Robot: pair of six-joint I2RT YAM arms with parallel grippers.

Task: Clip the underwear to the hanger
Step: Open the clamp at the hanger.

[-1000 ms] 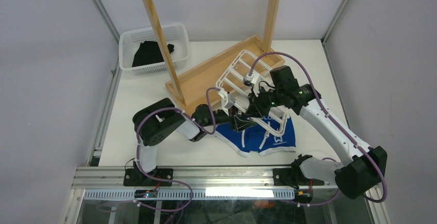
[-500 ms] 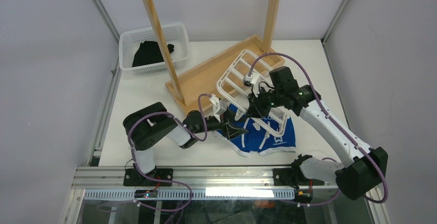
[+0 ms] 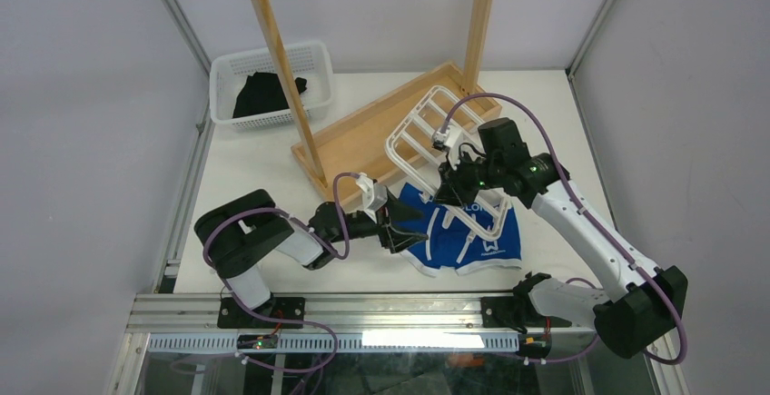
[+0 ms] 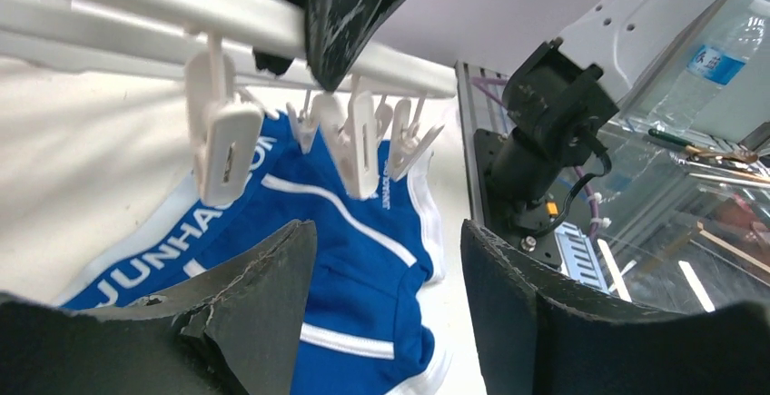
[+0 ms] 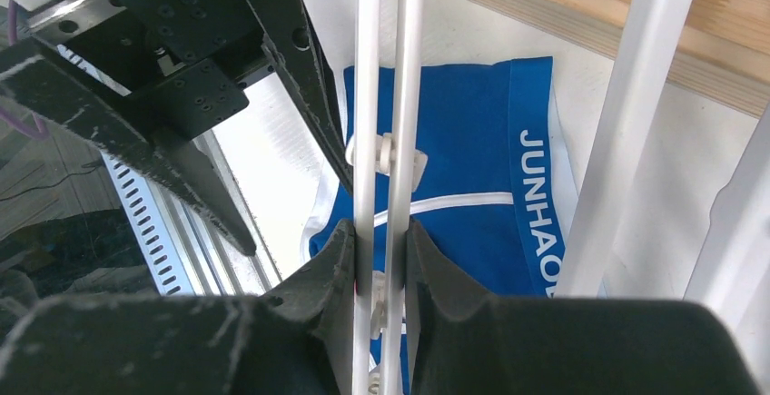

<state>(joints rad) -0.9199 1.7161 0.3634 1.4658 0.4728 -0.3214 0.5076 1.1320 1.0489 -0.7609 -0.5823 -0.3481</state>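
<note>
One basket (image 3: pixel 313 57) with one black garment (image 3: pixel 263 93) sits far-left, bare worktop (image 3: pixel 263 163) before it. Left gripper (image 3: pixel 409 230), jaws spread, is beside the one underwear (image 3: pixel 459 248) near the front edge. Right gripper (image 3: pixel 451 192), jaws pinching the one hanger (image 5: pixel 636 95), hangs above.

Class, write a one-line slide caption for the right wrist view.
Right tool clamped on two bars of the white hanger, blue underwear lying below.
</note>
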